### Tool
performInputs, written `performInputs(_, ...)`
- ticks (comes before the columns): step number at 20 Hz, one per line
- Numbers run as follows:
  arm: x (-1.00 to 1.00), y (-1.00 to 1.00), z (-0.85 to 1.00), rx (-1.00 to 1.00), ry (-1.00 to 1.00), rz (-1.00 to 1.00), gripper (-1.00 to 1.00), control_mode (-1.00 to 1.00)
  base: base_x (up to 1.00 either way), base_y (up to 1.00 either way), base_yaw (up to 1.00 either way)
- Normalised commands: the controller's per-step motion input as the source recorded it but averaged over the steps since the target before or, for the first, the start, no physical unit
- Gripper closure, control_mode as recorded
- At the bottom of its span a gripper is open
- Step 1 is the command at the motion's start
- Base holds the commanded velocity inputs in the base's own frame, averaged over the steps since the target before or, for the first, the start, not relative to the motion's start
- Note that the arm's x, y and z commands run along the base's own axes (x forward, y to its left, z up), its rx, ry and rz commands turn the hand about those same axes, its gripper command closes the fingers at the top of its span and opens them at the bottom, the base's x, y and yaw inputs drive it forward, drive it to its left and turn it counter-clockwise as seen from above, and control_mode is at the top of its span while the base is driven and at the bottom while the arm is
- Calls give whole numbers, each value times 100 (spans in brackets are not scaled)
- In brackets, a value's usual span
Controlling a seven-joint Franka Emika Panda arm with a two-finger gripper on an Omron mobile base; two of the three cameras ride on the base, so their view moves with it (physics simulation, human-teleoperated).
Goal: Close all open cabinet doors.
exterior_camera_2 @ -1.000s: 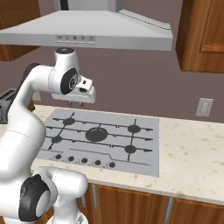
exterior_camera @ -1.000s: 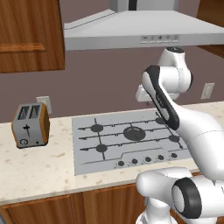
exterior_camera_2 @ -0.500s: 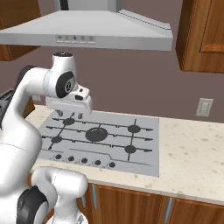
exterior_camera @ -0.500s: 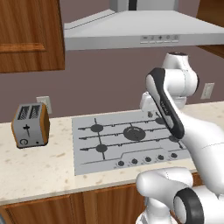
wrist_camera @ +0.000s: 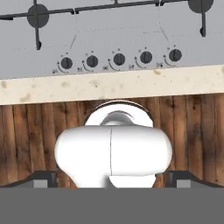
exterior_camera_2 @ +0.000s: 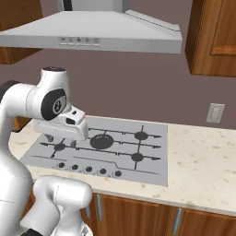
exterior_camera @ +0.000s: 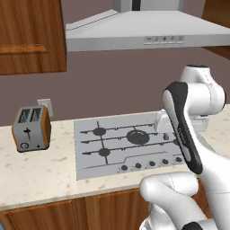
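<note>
A reddish-brown cabinet door (exterior_camera: 27,36) with a raised panel hangs at the upper left of the left base view, and part of another cabinet door (exterior_camera: 219,18) shows at the upper right. The right base view shows a cabinet door (exterior_camera_2: 216,37) right of the range hood and one (exterior_camera_2: 14,27) behind it at the left. From these angles I cannot tell whether any stands ajar. My gripper (exterior_camera_2: 61,141) hangs in the air over the front middle of the cooktop (exterior_camera_2: 152,159), pointing down, far below the doors. In the hand view the gripper (wrist_camera: 112,179) is open and empty, its fingertips (wrist_camera: 43,178) wide apart.
A steel range hood (exterior_camera: 143,31) juts out over the cooktop (exterior_camera: 90,157) between the cabinets. A toaster (exterior_camera: 30,128) stands on the speckled counter (exterior_camera: 36,170) at the left. A wall socket (exterior_camera_2: 215,112) sits at the right. Lower cabinet fronts (exterior_camera_2: 138,216) run under the counter.
The gripper has opened wider. The hand has dropped from below the hood but is still well above the cooktop, and it now points down.
</note>
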Motion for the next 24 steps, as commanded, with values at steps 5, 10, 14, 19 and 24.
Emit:
performInputs(5, -94, 0, 27, 0, 15, -13, -100, -100, 0, 0, 0)
performInputs(10, -64, 12, 60, 0, 9, -7, -100, -100, 0, 0, 0)
performInputs(14, -53, 16, 70, 0, 5, -1, -100, -100, 0, 0, 0)
performInputs(19, -54, 6, 42, -9, -4, 0, -100, -100, 0, 0, 0)
performInputs(24, -62, -5, 2, -17, -41, 0, -100, -100, 0, 0, 0)
